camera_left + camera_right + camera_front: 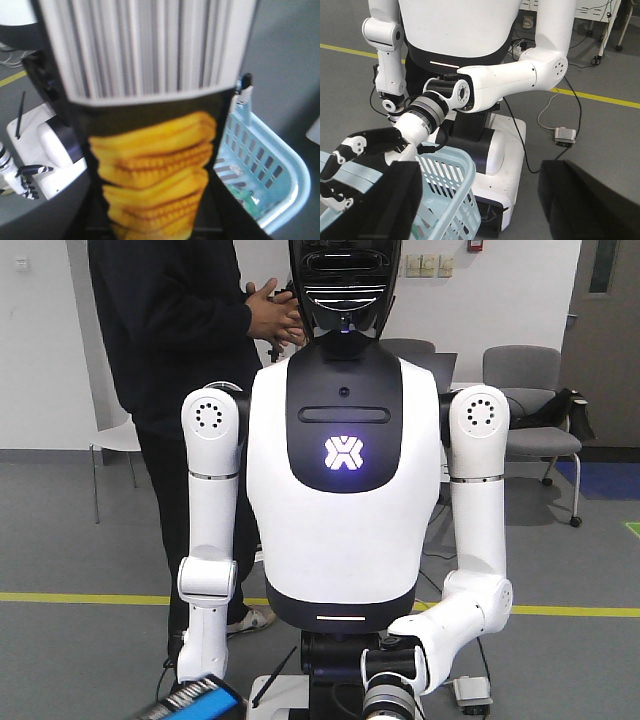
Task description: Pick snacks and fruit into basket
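The left gripper holds a pack [155,165] upright right against its wrist camera. The pack is black, with stacked yellow ridged crisps printed below a band of barcode stripes. The fingers are hidden behind it, but it hangs off the floor. In the front view its striped end [190,702] shows at the lower left edge. Just right of that gripper and lower sits the pale blue basket [280,165]. Something green-printed lies in the basket, too blurred to name. The pack is outside the basket, up beside its rim. The right gripper [490,210] is spread wide and pinches nothing, its dark fingers [395,200] blurred at the bottom corners of its view. The basket [455,157] lies ahead of this gripper on the side of its left finger, partly hidden by it. A white humanoid [470,30] stands beyond, and its black-and-white hand [360,145] lies over the basket's far rim. Behind the humanoid in the front view stands a person [170,330] in dark clothes.
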Available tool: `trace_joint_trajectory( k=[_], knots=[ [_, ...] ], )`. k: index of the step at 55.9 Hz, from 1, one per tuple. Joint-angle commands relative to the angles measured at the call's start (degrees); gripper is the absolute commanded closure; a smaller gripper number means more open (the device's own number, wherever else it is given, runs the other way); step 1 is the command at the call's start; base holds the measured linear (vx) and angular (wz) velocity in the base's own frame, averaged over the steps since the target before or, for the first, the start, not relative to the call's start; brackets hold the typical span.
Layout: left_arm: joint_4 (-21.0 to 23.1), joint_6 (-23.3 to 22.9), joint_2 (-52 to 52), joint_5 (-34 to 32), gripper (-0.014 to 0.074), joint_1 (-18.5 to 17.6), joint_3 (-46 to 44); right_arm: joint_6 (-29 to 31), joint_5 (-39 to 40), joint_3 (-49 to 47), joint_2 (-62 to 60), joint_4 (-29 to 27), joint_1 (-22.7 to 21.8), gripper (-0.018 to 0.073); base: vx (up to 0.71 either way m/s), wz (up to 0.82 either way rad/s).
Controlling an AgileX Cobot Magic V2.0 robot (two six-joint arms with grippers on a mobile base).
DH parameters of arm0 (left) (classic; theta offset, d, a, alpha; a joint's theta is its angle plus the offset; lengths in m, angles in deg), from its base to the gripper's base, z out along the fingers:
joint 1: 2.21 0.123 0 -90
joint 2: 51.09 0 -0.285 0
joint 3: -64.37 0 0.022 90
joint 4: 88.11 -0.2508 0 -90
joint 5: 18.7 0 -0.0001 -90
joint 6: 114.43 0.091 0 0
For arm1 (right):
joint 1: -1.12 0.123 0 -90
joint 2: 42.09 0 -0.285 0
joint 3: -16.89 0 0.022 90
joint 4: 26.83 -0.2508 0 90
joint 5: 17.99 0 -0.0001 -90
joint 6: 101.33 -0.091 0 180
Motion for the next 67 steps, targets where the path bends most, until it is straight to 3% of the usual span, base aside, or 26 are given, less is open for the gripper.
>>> trace_joint_trajectory(
  k=[1, 12, 27, 43, 50, 67],
  knots=[
    [3.29, 6.57, 2.38, -8.15, 0.0469, -5.95, -3.0, 0.75, 4.16, -1.67, 0.02, 0.03, -0.33, 0.0023, 0.0, 0.0],
    [3.24, 16.66, 9.37, -11.15, 0.0469, -15.26, -6.75, 0.75, 4.23, -1.67, 0.02, 0.03, -0.33, 0.0023, 0.0, 0.0],
    [3.24, 16.78, 22.97, -17.47, 0.0468, -20.62, -14.37, 0.75, 4.23, -1.67, 0.02, 0.03, -0.33, 0.0023, 0.0, 0.0],
    [3.24, 16.73, 31.53, -14.46, 0.0446, -22.14, -20.57, 0.75, 4.16, -1.67, 0.02, 0.03, -0.33, 0.0023, 0.0, 0.0],
    [3.24, 16.73, 33.01, -13.13, 0.037, -22.14, -20.45, 0.75, 3.99, -1.67, 0.02, 0.03, -0.33, 0.0023, 0.0, 0.0],
    [3.24, 16.73, 33.14, -14.01, 0.0069, -22.14, -20.45, 0.75, 3.42, -1.67, 0.02, 0.03, -0.33, 0.0023, 0.0, 0.0]
  ],
)
